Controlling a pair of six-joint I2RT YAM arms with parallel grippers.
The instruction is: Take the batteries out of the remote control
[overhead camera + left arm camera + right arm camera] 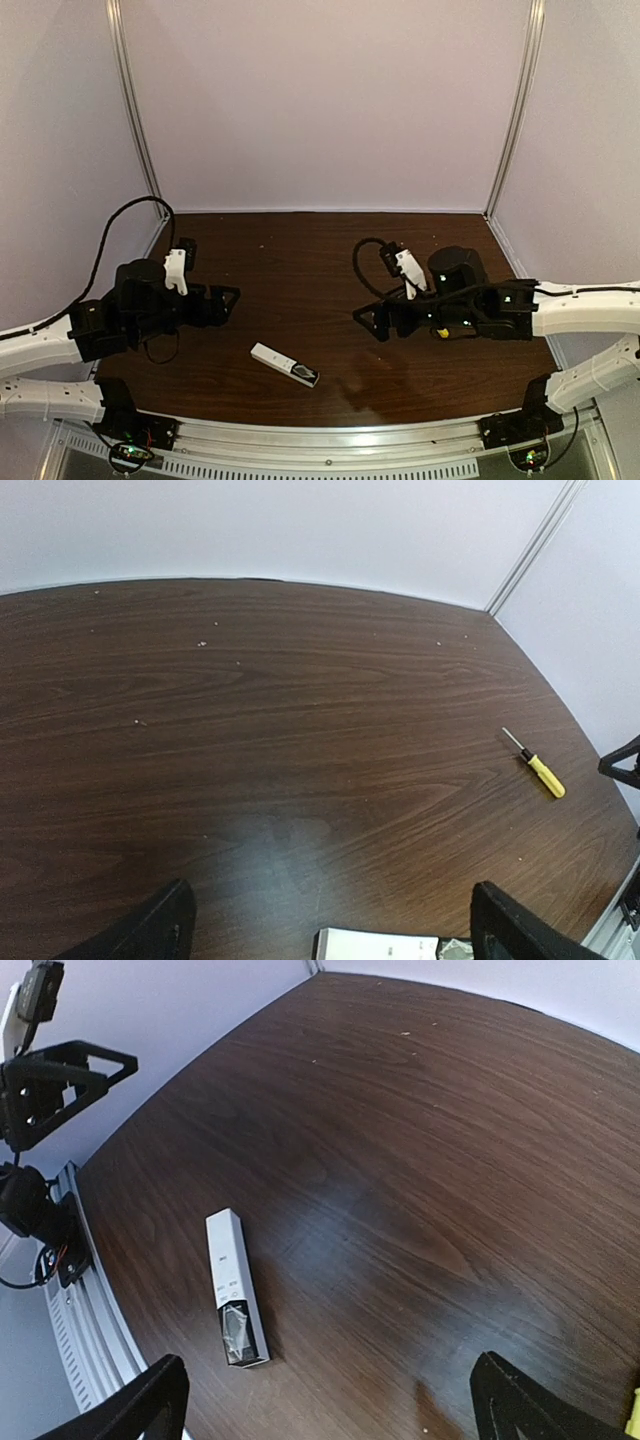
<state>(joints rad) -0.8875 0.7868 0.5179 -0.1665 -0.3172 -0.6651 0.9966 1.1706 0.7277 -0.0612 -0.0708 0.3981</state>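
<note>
Remote point(235, 1285): lies flat on table point(300, 250) near the front edge, between the two arms, set at a slant, dark end toward the R side. No gripper touches it.

Batteries: none in view, so presumably inside the remote. Cannot tell whether the dark end is a glossy face or an open bay, nor whether a cover is on.

L gripper point(228, 298): fingers spread wide, nothing held. It hovers above the table, up and to the L of the remote.

R gripper point(368, 320): likewise wide apart and empty, hovering to the R of the remote, well apart from it.

Screwdriver point(535, 763): yellow handle, on the table at the R side, by the R arm and well apart from the remote.

Step in hand (est.): the very start. The remote is untouched and no approach is made yet.

Next move (est.): one gripper comes down to pin or lift the slim body, which needs a low, square approach as it sits flush on the wood. The other gripper then works the battery-bay side. The screwdriver may be wanted if the cover is fastened.

Writing: faint small marks at the remote's mid-body in the R wrist view, too small to read. No brand legible anywhere.
</note>
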